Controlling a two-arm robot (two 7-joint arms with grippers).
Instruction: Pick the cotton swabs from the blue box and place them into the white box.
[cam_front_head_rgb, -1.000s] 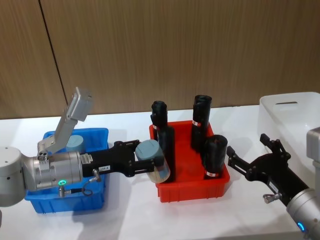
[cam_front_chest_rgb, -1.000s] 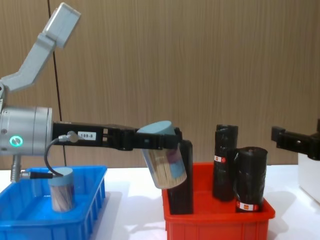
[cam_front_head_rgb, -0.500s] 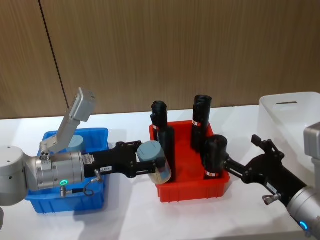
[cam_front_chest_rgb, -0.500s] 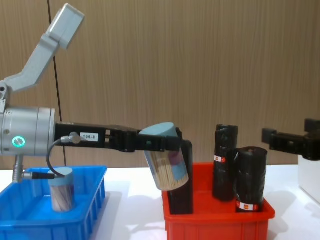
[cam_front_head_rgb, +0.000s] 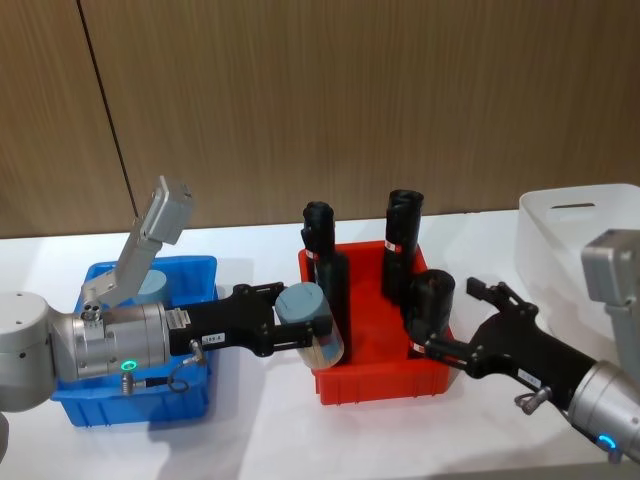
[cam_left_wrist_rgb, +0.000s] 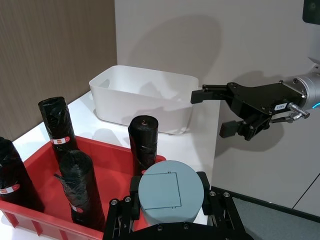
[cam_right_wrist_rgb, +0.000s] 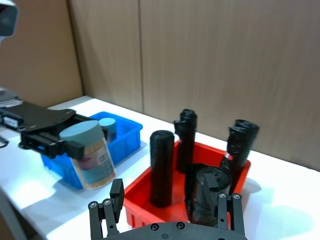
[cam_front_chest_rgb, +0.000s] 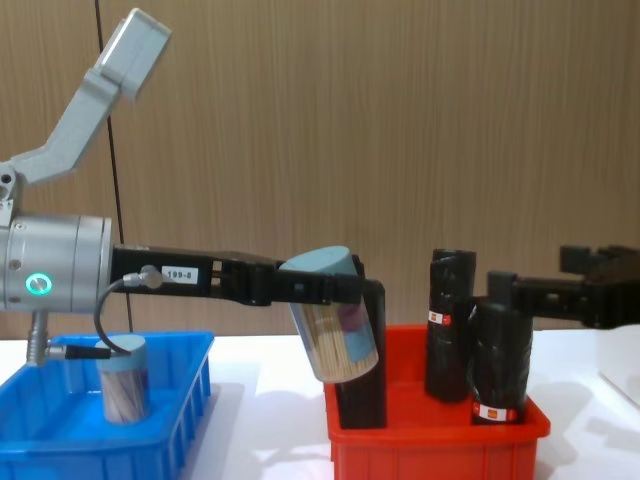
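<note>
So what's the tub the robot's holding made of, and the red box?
The tub looks like clear, shiny plastic: you can see thin sticks through its wall. Its lid seems matte grey-blue plastic. The red box is probably smooth plastic too: thin, evenly coloured walls.

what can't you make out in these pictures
White box floor: left wrist view, its near wall hides it; head view, the right edge cuts it off.
Blue box floor: head view, the left claw's arm covers it, so its contents cannot be counted.
Black rolls' labels: chest view, too small to read.
Right claw and front black roll: head view, they overlap; touching or apart, cannot tell.
</note>
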